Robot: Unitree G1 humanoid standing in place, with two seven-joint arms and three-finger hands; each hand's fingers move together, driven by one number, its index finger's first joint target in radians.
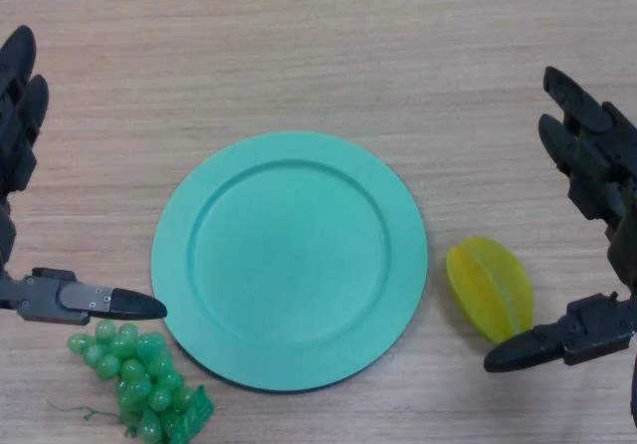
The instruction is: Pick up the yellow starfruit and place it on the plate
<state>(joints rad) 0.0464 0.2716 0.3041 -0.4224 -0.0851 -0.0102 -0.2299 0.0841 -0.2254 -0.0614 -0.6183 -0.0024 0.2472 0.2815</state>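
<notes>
A yellow starfruit lies on the wooden table just right of a round teal plate, which holds nothing. My right hand hovers at the right edge, open, its fingers stretched above the fruit and its thumb below it, not touching it. At the left edge my left hand is open too, with its thumb pointing toward the plate's lower left rim.
A bunch of green grapes lies at the lower left, just below my left thumb and beside the plate's rim. Bare wooden tabletop stretches behind the plate.
</notes>
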